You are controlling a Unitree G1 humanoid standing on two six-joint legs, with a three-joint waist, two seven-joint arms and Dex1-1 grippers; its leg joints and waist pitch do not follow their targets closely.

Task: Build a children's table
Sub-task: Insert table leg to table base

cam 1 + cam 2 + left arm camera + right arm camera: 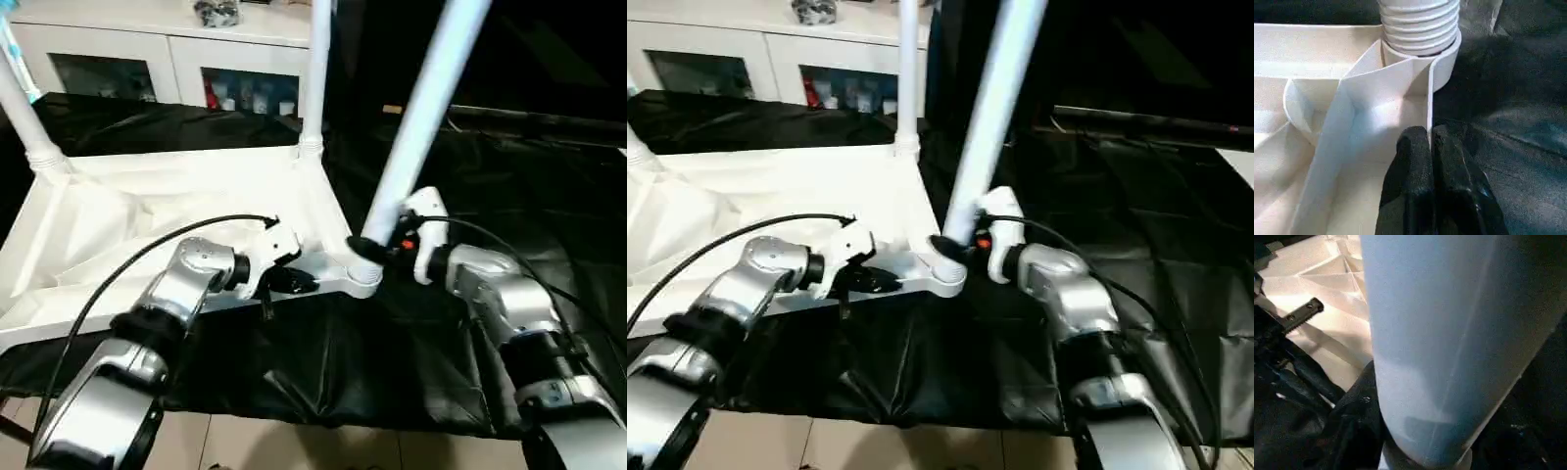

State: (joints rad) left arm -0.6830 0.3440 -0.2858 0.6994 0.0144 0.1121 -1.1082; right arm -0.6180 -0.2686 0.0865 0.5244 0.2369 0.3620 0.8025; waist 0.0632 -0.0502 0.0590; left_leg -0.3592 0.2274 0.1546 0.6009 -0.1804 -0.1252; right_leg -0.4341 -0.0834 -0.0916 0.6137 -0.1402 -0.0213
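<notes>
Legs: three white tapered tubes in corner sockets of upturned ribbed tabletop [176, 211] on black-draped work table [509, 186]. Nearest leg [421, 117] tilted toward one o'clock, clasped low by right gripper [377, 247]. Left gripper [1429, 147] pinched shut on tabletop's thin rim, nine o'clock of that socket.

Tilted long white tapered tube leg [423, 117] runs off the top edge, upper right of centre; its tip is cut off. Two other upright white tube legs, far one [318, 69] at top centre and one [22, 113] at the upper left, are cropped the same way. White plastic tabletop [118, 211] runs off the left edge. Small items behind the white cabinet's glass doors [250, 93], top centre, are too blurred to identify. In the right wrist view the leg's threaded end is hidden.
</notes>
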